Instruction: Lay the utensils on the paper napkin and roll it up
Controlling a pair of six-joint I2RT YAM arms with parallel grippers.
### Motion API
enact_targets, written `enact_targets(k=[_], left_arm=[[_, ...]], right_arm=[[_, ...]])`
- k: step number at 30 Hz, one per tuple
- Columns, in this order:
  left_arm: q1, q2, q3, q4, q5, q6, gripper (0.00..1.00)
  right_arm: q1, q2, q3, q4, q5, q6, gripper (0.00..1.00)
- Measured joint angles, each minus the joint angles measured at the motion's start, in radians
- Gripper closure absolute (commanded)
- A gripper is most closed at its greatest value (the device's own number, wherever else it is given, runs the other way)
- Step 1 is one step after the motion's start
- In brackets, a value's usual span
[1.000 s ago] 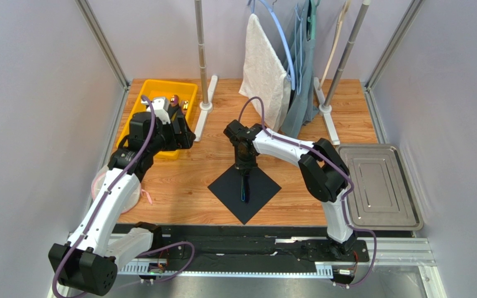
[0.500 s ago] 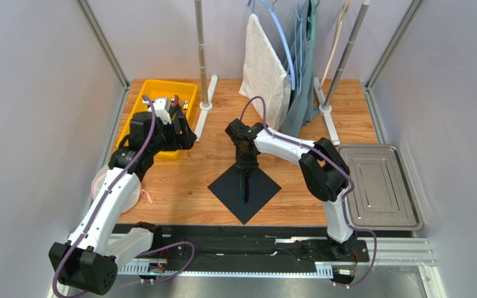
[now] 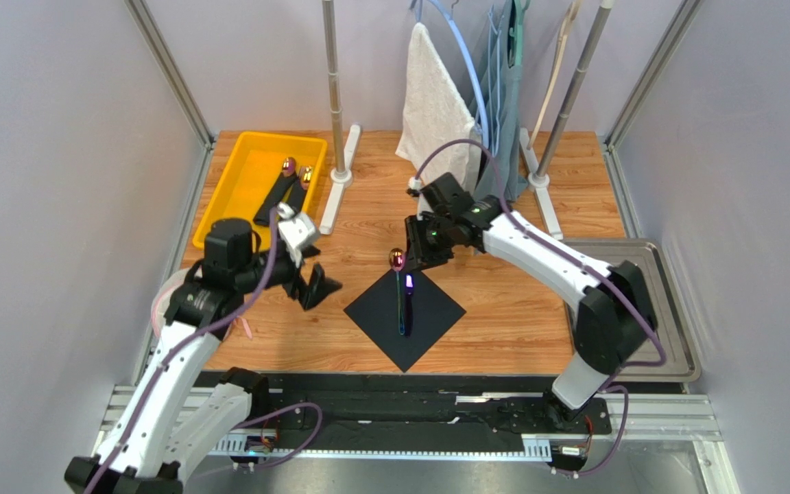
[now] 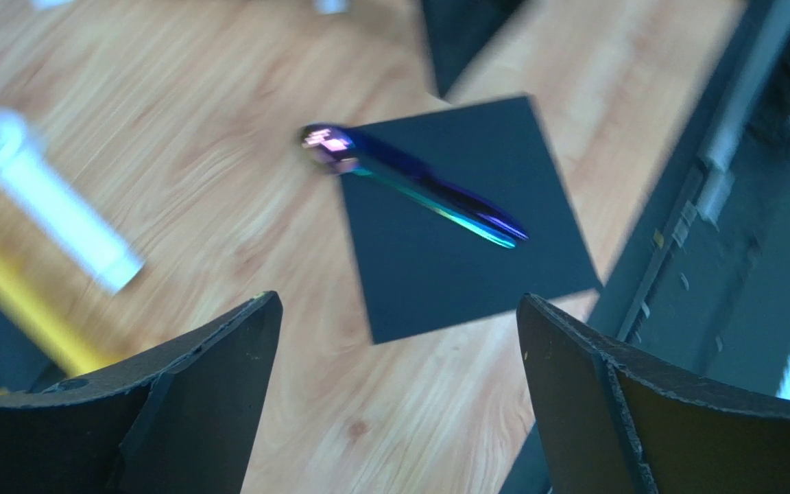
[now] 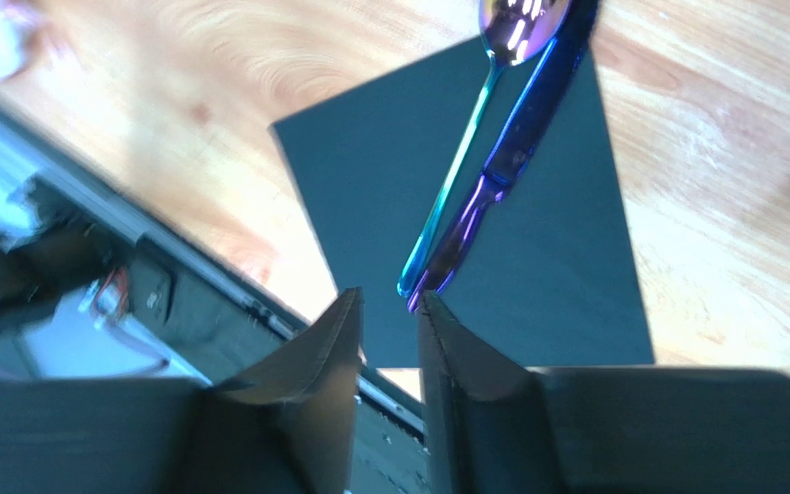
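Two utensils already lie on the black paper napkin (image 3: 432,309), which sits turned like a diamond at the middle of the bench (image 3: 518,334), closer to its near edge. The spoon (image 5: 463,154) and the knife (image 5: 512,149) lie side by side along the diagonal, and the head of the spoon goes over the far corner onto the wood. Two finished rolls lie in the yellow bin (image 3: 226,173) at the far left corner, and the placing step seems finished here too.

To do it well, I think the napkin should next be rolled gently around these two, so that the thin sheet does not slide or crease. For a tidy roll it may also help if the spoon sits further inside the sheet.

The left arm is bent at the elbow. Its tool (image 3: 312,286) is over the bench between the bin and the left corner of the napkin, spread wide and empty. The right arm stretches in a long arc from the near right toward the far middle. Its tool (image 5: 389,296) points down just beside the spoon head, with only a narrow gap between the fingers and nothing in it.
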Motion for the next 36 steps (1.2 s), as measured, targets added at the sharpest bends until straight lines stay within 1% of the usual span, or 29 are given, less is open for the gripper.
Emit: enact_targets(k=[1, 2, 5, 6, 9, 11, 12, 15, 17, 20, 22, 26, 30, 36], left_arm=[[-0.036, -0.027, -0.022, -0.01, 0.019, 0.049, 0.12], [-0.098, -0.056, -0.045, -0.023, 0.031, 0.105, 0.13], [-0.29, -0.072, -0.094, -0.042, 0.035, 0.234, 0.23], [-0.354, -0.061, -0.108, -0.045, 0.026, 0.271, 0.3], [-0.514, 0.008, -0.141, -0.037, -0.008, 0.352, 0.38], [-0.626, 0.075, -0.166, -0.003, -0.071, 0.389, 0.41], [-0.676, 0.104, -0.181, 0.021, -0.102, 0.398, 0.45], [-0.818, 0.192, -0.229, 0.1, -0.21, 0.422, 0.48], [-0.874, 0.247, -0.243, 0.144, -0.261, 0.43, 0.48], [-0.925, 0.328, -0.249, 0.217, -0.319, 0.434, 0.49], [-0.942, 0.375, -0.249, 0.266, -0.343, 0.434, 0.51], [-0.967, 0.444, -0.253, 0.34, -0.38, 0.436, 0.51], [-0.983, 0.501, -0.253, 0.38, -0.386, 0.438, 0.52], [-0.986, 0.556, -0.256, 0.431, -0.385, 0.439, 0.56]], right_arm=[[-0.018, -0.042, -0.04, 0.021, -0.043, -0.027, 0.57], [-0.035, -0.076, -0.083, 0.039, -0.079, -0.055, 0.54], [-0.063, -0.134, -0.193, 0.066, -0.169, -0.141, 0.45], [-0.063, -0.143, -0.229, 0.066, -0.204, -0.173, 0.44], [-0.054, -0.166, -0.313, 0.065, -0.274, -0.243, 0.44], [-0.052, -0.185, -0.349, 0.064, -0.306, -0.274, 0.46], [-0.053, -0.193, -0.362, 0.063, -0.317, -0.286, 0.47], [-0.066, -0.206, -0.374, 0.068, -0.338, -0.306, 0.51], [-0.08, -0.204, -0.374, 0.076, -0.352, -0.311, 0.52], [-0.097, -0.193, -0.373, 0.082, -0.369, -0.313, 0.53], [-0.103, -0.17, -0.373, 0.082, -0.379, -0.313, 0.54], [-0.106, -0.136, -0.373, 0.082, -0.389, -0.312, 0.55], [-0.109, -0.127, -0.37, 0.082, -0.39, -0.311, 0.55], [-0.126, -0.127, -0.368, 0.082, -0.39, -0.303, 0.55]])
